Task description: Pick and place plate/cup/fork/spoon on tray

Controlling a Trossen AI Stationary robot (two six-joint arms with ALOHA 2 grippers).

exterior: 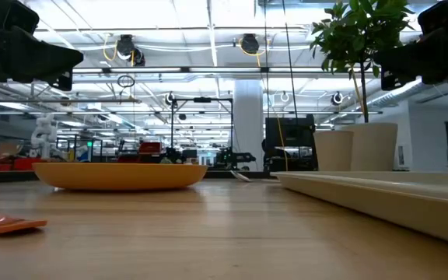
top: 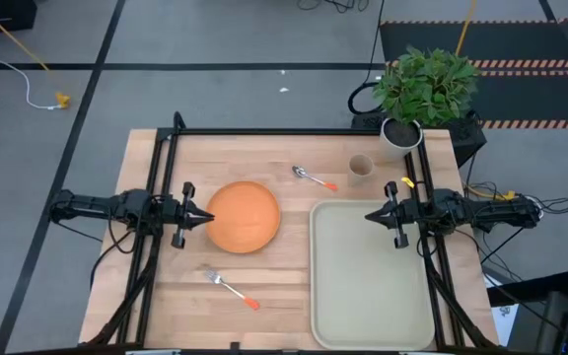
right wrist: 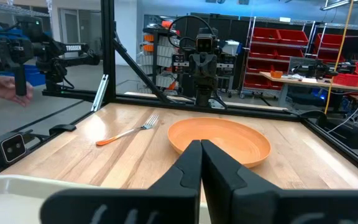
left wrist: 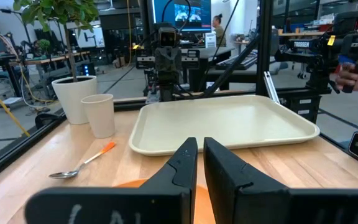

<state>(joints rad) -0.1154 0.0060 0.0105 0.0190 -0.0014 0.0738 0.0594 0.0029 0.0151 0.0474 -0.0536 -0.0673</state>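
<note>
The plate (top: 244, 217) is plain matte orange. The tray (top: 371, 276) is pale beige-green, unpatterned. The cup (top: 361, 168) is tan. The fork (top: 231, 289) and the spoon (top: 314, 177) are silver metal, each with an orange handle end. The surface (top: 264, 316) is light wood with visible plank grain, bordered by a black frame (top: 264, 131). The left claw (top: 205, 216) and right claw (top: 371, 216) are black. The pot (top: 399, 136) is white; its plant (top: 425, 84) is green.
</note>
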